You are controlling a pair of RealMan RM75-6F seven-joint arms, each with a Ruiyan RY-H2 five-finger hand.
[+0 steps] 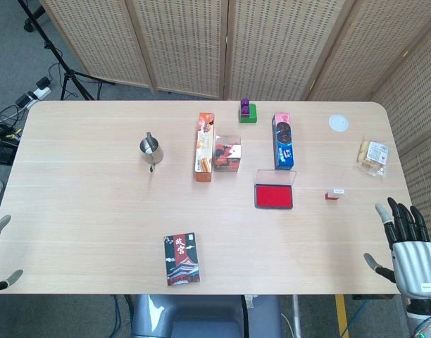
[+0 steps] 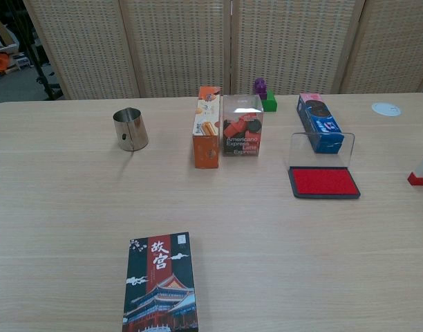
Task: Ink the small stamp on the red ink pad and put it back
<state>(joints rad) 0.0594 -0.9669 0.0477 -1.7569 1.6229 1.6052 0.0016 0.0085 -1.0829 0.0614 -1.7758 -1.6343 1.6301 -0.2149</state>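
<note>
The small stamp, clear-topped with a red base, stands on the table right of the red ink pad; in the chest view the stamp shows at the right edge and the pad lies with its clear lid raised behind it. My right hand hovers at the table's near right corner, fingers spread, holding nothing, well short of the stamp. Only the fingertips of my left hand show at the left edge, apart and empty. Neither hand appears in the chest view.
A blue biscuit box lies just behind the pad. An orange box, a clear snack box, a steel cup, a purple-and-green block, a white disc, a snack bag and a dark card box also sit on the table.
</note>
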